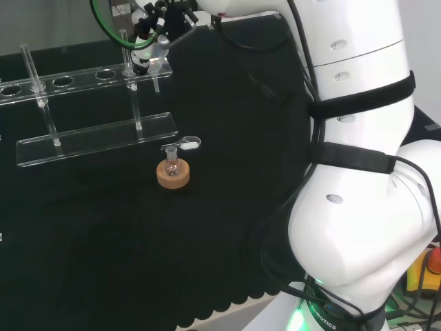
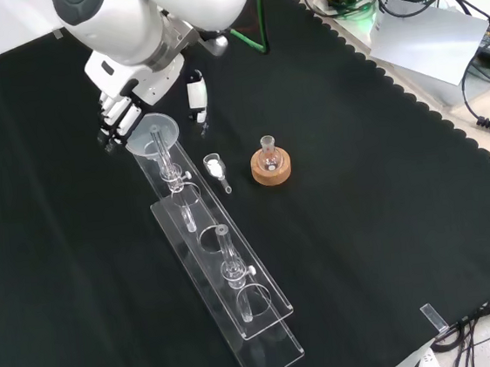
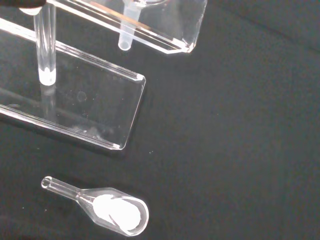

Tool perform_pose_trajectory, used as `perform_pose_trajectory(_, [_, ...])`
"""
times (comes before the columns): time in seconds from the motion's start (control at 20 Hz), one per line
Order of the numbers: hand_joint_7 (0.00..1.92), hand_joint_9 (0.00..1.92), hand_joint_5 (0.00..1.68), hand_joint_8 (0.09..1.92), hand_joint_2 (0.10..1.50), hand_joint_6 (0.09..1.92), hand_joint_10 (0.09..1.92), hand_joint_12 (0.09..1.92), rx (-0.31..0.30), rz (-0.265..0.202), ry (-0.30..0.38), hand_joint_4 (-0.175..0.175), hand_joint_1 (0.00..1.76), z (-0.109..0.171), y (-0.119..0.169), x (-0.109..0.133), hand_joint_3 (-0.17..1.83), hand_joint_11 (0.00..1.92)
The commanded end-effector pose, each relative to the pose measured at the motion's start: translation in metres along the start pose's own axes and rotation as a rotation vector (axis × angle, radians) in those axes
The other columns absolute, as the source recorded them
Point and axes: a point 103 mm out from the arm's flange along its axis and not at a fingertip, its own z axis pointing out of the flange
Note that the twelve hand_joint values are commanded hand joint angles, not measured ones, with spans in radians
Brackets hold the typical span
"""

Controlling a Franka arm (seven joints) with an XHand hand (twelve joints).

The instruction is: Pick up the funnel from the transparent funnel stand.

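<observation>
The clear funnel (image 2: 150, 132) sits in the end hole of the transparent funnel stand (image 2: 242, 324), at the stand's far end in the front view. In the head view the funnel (image 1: 146, 63) is at the right end of the stand (image 1: 96, 138). The hand (image 2: 123, 109) hovers just over it, with dark fingers at the rim's left and a white-and-black thumb (image 2: 196, 96) apart from the rim on the right. Nothing is gripped. The hand (image 1: 155, 31) shows right above the funnel in the head view. In the wrist view the funnel stem (image 3: 126, 37) pokes down through the stand's top plate (image 3: 170, 35).
A cork ring with a small flask (image 2: 271, 165) stands right of the stand in the front view. A glass scoop with white powder (image 2: 215, 167) lies between them, also close below the wrist camera (image 3: 117, 212). Two upright posts (image 2: 226, 255) rise from the stand.
</observation>
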Motion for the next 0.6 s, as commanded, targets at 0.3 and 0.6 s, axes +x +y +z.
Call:
perform_pose_trajectory(0.3, [0.0,0.27,0.09,0.65,0.72,0.09,0.85,1.39,0.009,-0.006,-0.02,-0.048,0.67,0.0034,0.0064,0.0,0.31,0.51])
perform_pose_trajectory(0.6, [0.0,0.3,0.12,0.7,0.66,0.09,0.83,1.38,0.01,-0.004,-0.027,-0.043,0.75,0.0033,0.0106,0.0002,0.48,0.52])
